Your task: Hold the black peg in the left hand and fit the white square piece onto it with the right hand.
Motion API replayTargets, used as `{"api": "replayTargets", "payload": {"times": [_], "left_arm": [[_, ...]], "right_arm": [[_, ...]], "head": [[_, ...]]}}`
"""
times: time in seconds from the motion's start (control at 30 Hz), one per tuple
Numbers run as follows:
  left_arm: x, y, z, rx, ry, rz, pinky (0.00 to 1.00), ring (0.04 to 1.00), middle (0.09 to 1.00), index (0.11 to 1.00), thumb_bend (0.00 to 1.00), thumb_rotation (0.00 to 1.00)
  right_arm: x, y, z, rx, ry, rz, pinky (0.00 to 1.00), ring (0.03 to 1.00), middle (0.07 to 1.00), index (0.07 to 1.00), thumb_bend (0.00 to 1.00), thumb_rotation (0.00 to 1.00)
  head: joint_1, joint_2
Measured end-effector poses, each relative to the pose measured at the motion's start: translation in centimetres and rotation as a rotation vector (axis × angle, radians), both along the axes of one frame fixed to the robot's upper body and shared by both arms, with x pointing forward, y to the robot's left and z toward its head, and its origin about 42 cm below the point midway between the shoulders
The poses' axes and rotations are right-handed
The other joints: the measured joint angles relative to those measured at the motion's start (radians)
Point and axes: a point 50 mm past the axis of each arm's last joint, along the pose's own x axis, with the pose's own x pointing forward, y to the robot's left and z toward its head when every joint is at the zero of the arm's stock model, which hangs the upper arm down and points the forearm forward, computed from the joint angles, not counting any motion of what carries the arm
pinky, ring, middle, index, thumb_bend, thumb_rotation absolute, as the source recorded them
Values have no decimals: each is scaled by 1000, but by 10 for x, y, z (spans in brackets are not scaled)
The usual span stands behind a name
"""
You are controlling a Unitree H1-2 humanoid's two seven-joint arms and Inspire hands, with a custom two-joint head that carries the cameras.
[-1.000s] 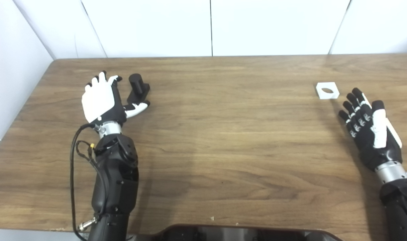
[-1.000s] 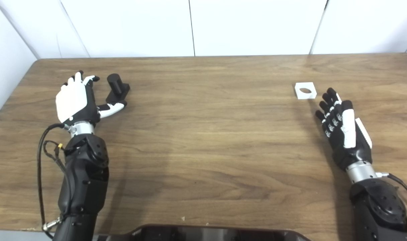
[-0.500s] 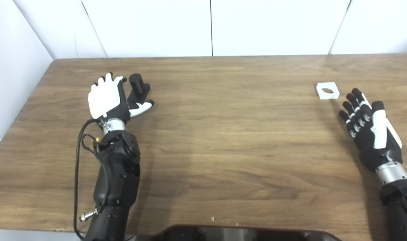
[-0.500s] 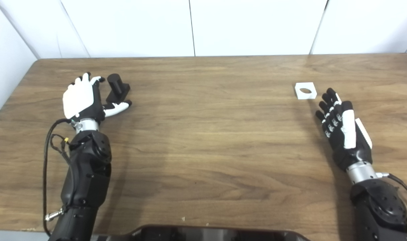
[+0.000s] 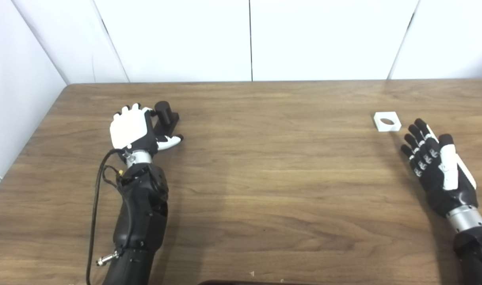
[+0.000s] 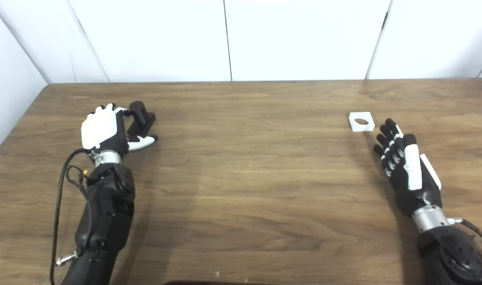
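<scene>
Black peg (image 6: 140,114) beside left hand (image 6: 104,132)

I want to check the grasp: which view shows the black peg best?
The right eye view: the peg stands clearer of the left hand. In the left eye view the hand covers more of its base.

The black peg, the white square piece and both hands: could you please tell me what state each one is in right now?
black peg: standing upright on its base on the table, left hand right beside it, not lifted.
white square piece: lying flat on the table, hole up, untouched.
left hand: fingers curling toward the peg; whether they grip it cannot be told.
right hand: open, empty, just short of the white piece.
</scene>
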Motion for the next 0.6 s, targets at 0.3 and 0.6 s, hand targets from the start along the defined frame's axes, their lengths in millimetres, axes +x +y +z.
{"api": "replayTargets", "payload": {"times": [0.3,0.6], "left_arm": [[1,-3,-5,7,17,-8,1000,1000,943,731,769,379],[1,-2,-5,19,9,-9,1000,1000,939,705,759,358]], "right_arm": [[2,-7,-1,-1,-12,8,1000,1000,1000,1000,640,954],[3,-11,-1,-10,-24,7,1000,1000,1000,1000,648,947]], "head": [[-3,-21],[-5,-28]]}}
